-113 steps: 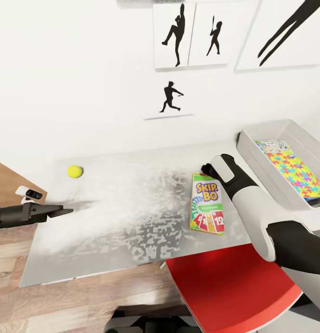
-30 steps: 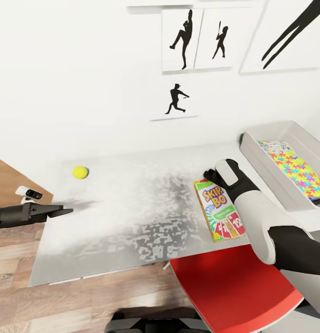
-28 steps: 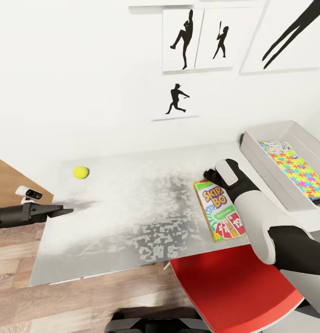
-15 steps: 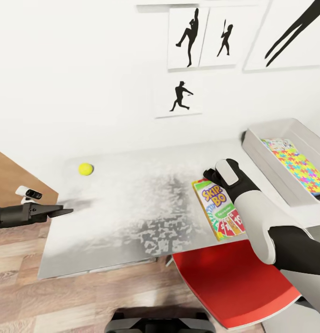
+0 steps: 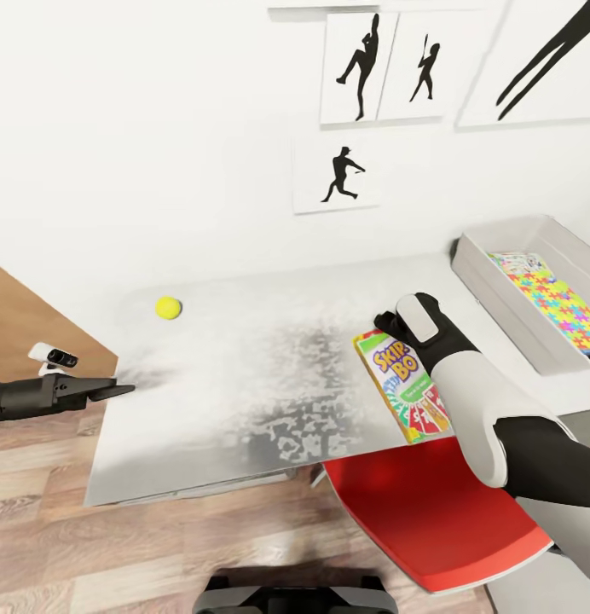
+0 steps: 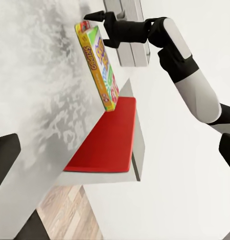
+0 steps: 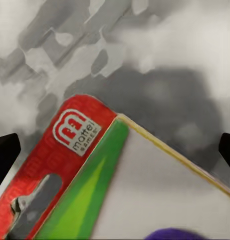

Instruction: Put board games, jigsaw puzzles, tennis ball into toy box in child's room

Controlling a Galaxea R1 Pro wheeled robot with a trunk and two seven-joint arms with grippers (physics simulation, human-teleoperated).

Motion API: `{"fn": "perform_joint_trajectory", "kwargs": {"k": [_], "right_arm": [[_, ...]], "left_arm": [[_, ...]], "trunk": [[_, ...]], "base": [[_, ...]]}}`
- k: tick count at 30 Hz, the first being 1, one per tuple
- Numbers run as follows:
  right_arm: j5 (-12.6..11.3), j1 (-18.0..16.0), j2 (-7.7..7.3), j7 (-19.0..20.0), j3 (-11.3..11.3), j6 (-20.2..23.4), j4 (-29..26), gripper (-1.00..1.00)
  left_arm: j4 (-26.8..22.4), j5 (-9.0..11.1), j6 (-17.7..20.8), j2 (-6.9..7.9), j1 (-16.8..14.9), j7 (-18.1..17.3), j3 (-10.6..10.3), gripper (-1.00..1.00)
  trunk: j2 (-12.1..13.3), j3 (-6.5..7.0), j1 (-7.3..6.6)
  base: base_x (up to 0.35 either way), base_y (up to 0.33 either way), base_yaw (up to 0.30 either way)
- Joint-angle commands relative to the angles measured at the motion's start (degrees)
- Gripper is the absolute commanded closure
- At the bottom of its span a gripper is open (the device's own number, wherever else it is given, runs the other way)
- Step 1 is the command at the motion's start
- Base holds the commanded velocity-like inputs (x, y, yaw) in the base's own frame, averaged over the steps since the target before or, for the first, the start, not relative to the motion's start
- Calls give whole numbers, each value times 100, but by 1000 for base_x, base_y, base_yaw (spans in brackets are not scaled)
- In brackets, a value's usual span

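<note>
At the near right edge of the worktop (image 5: 244,384): SKIP-BO box (image 5: 403,388), near corner jutting over the red chair (image 5: 431,520), right end effector (image 5: 387,322) over its far end, fingers spread, nothing held. Risk: a glancing touch tips it off the edge. Left end effector (image 5: 116,391) idle, opening not discernible; tennis ball (image 5: 167,307) far left, toy box (image 5: 534,298) far right.

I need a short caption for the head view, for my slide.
Right gripper at the top edge of the green-yellow-red SKIP-BO game box on the pale grey-white table; small yellow-green tennis ball far left.
</note>
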Motion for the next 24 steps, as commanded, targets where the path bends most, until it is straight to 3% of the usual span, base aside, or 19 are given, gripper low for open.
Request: {"fn": "perform_joint_trajectory", "kwargs": {"k": [1, 12, 24], "right_arm": [[-211, 0, 1, -34, 7, -32, 184, -100], [-211, 0, 5, -27, 7, -32, 184, -100], [-200, 0, -6, -52, -3, -42, 120, -100]], "left_arm": [[2, 2, 61, 2, -5, -20, -6, -100], [2, 2, 61, 2, -5, -20, -6, -100], [2, 2, 61, 2, -5, -20, -6, -100]], "trunk": [[-7, -9, 5], [-7, -9, 5], [-7, -8, 5]], "base": [[-3, 202, 0], [0, 172, 0], [0, 13, 0]]}}
